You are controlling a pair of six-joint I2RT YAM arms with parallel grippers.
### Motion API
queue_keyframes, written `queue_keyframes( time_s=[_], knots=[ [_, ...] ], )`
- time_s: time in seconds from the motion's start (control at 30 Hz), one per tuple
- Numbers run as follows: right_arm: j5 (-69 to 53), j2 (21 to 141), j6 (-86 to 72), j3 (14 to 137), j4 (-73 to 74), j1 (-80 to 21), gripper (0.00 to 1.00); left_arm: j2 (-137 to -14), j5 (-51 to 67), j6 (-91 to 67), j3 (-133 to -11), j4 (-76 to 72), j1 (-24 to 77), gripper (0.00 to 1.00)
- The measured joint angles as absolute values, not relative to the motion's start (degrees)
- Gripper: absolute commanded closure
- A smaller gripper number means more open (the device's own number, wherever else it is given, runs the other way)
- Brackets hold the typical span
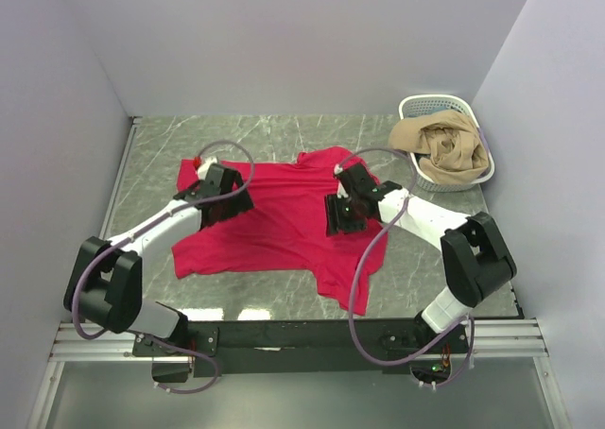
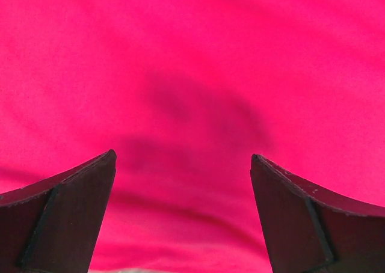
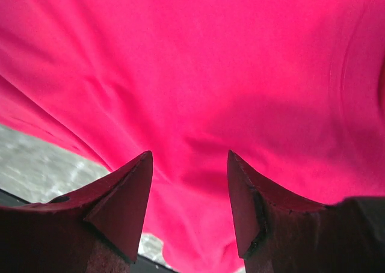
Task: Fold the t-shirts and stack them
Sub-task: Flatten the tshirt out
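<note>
Item 1. Crimson-red cloth short-sleeved t-shirt [image 1: 284,231]: you have it spread open and slightly rumpled at the middle of the table. One lobe runs out toward 1 o'clock and another toward 5 o'clock.

Item 2. Your left gripper [image 1: 233,206]: it is over the shirt's 9 o'clock portion. In the left wrist view, its two dark fingers [image 2: 72,213] stand wide apart with only red cloth showing between and beyond them. Nothing is pinched. The tips do not touch the cloth.

Item 3. Your right gripper [image 1: 340,223]: it is over the shirt at about 3 o'clock from the shirt's centre. In the right wrist view, its fingers [image 3: 123,207] are parted by a narrower gap than the left pair's, and no fold is caught between them. The shirt's edge and a strip of table show at 8 o'clock in that view.

Item 4. Grey marble-patterned tabletop [image 1: 444,259]: it lies under the shirt and is bare around it.

Item 5. White plastic lattice basket [image 1: 433,102]: it sits at 2 o'clock from the shirt, well apart from it, near the far right wall.

Item 6. Tan crumpled cloth [image 1: 444,145]: it is heaped in the basket and spills over the rim at 9 o'clock.
</note>
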State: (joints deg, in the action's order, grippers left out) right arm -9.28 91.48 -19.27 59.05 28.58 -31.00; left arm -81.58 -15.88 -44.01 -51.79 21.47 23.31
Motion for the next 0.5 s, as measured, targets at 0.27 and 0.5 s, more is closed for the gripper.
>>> queue_keyframes(
  time_s=[0.27, 0.5],
  knots=[
    [-7.73, 87.92, -21.63, 56.99, 28.6, -32.88, 0.41, -80.31, -16.99, -48.07, -46.5, 24.43, 26.79, 0.01],
    [-6.46, 90.43, -23.24, 56.66, 28.21, -35.03, 0.41, -81.38, -19.29, -50.59, -46.5, 25.85, 28.77, 0.01]
  ],
)
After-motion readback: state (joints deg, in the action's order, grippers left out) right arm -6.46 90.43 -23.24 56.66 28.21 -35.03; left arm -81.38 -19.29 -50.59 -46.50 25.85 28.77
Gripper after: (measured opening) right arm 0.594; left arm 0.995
